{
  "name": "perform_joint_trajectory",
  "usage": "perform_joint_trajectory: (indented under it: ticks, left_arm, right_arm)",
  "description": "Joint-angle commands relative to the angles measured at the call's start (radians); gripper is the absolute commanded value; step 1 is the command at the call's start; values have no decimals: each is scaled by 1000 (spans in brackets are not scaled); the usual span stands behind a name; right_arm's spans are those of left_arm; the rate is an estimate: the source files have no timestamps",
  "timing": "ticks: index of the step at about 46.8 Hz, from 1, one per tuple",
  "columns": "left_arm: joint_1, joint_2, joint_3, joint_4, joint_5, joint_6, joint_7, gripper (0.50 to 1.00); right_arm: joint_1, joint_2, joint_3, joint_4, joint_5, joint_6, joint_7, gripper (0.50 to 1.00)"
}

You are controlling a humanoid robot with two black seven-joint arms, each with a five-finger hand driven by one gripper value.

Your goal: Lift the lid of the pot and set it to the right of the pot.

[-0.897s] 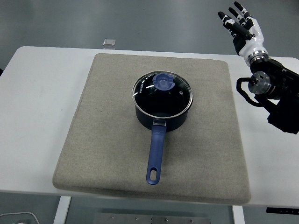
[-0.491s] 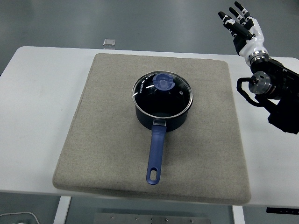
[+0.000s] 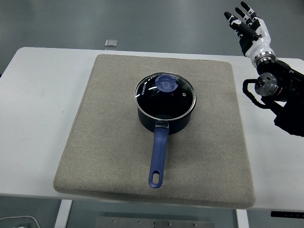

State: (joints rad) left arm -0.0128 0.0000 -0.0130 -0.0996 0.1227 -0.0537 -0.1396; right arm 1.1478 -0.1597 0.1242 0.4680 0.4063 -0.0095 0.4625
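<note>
One glass pot lid sat seated on the pot, flush with the rim all round, its blue knob upright slightly beyond the lid's centre. The pot was dark blue and stood near the middle of a grey-beige mat. The pot's blue handle ran from the pot's near wall straight toward the surface's near edge, its end with a hanging hole raised above the mat. The mat area to the right of the pot carried nothing. The mat lay on a white surface and covered most of its middle. A small grey object was seen at the surface's far edge, beyond the pot and to its left; its nature could not be determined.

The right robot hand was raised well to the right of the pot and beyond it, over the surface's far right corner. Its fingers were spread apart and extended, holding nothing and touching nothing. The black right arm entered from the right edge.
</note>
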Motion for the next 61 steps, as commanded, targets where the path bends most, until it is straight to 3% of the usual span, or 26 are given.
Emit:
perform_joint_trajectory:
  ticks: [1, 44, 61]
  left_arm:
    - [0, 0, -1, 0, 0, 0, 0, 1000]
    - [0, 0, 1, 0, 0, 0, 0, 1000]
    - [0, 0, 1, 0, 0, 0, 0, 1000]
  right_arm:
    - [0, 2, 0, 0, 0, -1, 1, 905]
    - [-37, -26, -14, -23, -12, 5, 1, 905]
    - [-20, -47, -14, -57, -190, 9, -1, 903]
